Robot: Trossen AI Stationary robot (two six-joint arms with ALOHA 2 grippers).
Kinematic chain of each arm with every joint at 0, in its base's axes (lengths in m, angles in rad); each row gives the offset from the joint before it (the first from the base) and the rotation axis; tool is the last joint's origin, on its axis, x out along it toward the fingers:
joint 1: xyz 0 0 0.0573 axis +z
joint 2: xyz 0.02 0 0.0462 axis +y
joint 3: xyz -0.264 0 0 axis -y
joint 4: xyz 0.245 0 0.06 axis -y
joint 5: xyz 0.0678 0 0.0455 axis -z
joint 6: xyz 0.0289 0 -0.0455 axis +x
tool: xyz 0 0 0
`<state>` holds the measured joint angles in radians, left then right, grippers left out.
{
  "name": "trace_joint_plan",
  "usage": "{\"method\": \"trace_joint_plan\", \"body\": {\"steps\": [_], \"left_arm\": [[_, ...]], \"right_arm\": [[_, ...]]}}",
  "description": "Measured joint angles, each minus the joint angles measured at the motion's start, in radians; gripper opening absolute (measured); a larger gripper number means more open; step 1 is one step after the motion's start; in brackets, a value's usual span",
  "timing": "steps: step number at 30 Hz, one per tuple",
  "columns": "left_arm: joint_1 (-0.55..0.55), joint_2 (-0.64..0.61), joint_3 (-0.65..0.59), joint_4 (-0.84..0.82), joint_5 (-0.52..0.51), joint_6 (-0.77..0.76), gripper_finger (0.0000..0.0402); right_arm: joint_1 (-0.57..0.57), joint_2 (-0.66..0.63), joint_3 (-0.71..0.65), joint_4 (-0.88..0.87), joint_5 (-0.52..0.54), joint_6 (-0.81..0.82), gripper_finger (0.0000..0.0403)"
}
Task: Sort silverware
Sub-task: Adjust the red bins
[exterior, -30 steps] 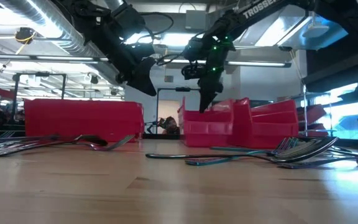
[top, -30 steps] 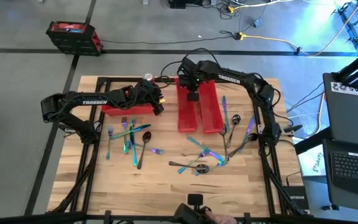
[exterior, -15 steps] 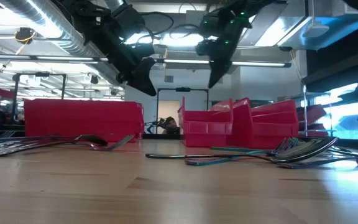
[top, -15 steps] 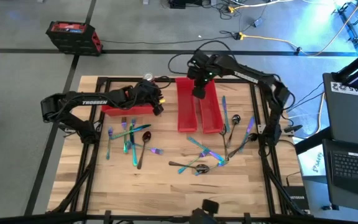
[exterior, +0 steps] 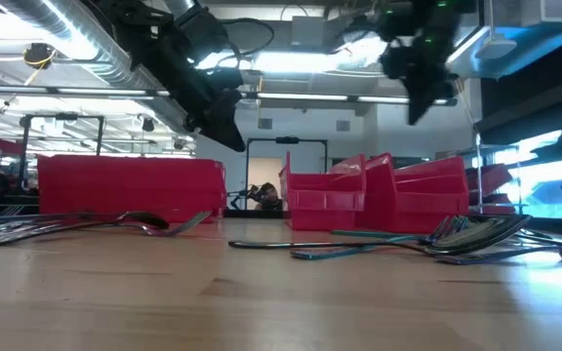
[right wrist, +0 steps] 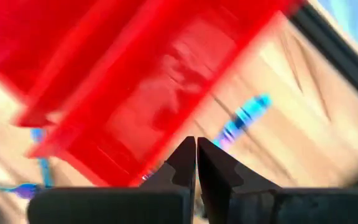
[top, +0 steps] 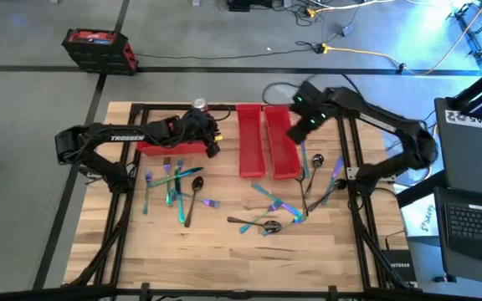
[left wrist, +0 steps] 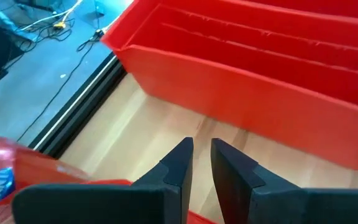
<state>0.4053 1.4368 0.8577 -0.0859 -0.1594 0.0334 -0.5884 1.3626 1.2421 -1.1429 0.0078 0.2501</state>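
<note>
Wooden tabletop (top: 224, 251) on a black frame in a lab with grey floor and cables; the low view shows a lit room behind. Three red bins: one (top: 174, 147) lying crosswise at the back left, two (top: 268, 150) side by side lengthwise at the back centre. Silverware lies loose in two scatters: a left cluster (top: 174, 191) in front of the crosswise bin, and a right cluster (top: 287, 205) in front of and beside the paired bins; none is visibly in a bin from above. Right gripper (top: 301, 125) hangs above the right-hand bin's outer long side, fingers together, holding nothing. Left gripper (top: 211, 144) sits just beside the crosswise bin's right end, over bare wood; its fingers (left wrist: 180, 163) stand a narrow gap apart with nothing between them. Judged step: between picks, right arm empty and heading for the right cluster. Next move calls for spreading the fingers, choosing one piece clear of the overlaps, such as the spoon (top: 317, 160) beside the bin, and descending square across its thin handle. Overlapping pieces risk a double pick.
</note>
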Motion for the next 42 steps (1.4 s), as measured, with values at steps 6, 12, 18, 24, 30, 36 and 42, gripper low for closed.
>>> {"method": "trace_joint_plan", "body": {"steps": [6, 12, 18, 24, 30, 36, 42], "left_arm": [[0.000, 0.000, 0.000, 0.000, 0.119, 0.067, 0.0044], [0.000, 0.000, 0.000, -0.002, 0.133, 0.098, 0.0044], [0.000, 0.000, 0.000, -0.007, 0.134, 0.110, 0.0044], [0.001, -0.001, 0.000, -0.047, 0.137, 0.258, 0.0044], [0.002, -0.001, 0.000, -0.041, 0.137, 0.265, 0.0044], [0.002, -0.001, 0.000, -0.038, 0.137, 0.265, 0.0044], [0.002, -0.001, 0.000, -0.037, 0.137, 0.270, 0.0044]], "right_arm": [[0.055, -0.106, -0.199, 0.011, -0.015, 0.192, 0.0000], [0.166, -0.114, -0.311, 0.114, -0.023, 0.337, 0.0000], [0.219, -0.114, -0.321, 0.222, -0.062, 0.408, 0.0000], [0.271, -0.113, -0.321, 0.222, 0.051, 0.434, 0.0000], [0.281, -0.118, -0.320, 0.171, 0.136, 0.460, 0.0000], [0.280, -0.117, -0.320, 0.124, 0.145, 0.448, 0.0000], [0.303, -0.069, -0.320, 0.135, 0.082, 0.400, 0.0000]]}}
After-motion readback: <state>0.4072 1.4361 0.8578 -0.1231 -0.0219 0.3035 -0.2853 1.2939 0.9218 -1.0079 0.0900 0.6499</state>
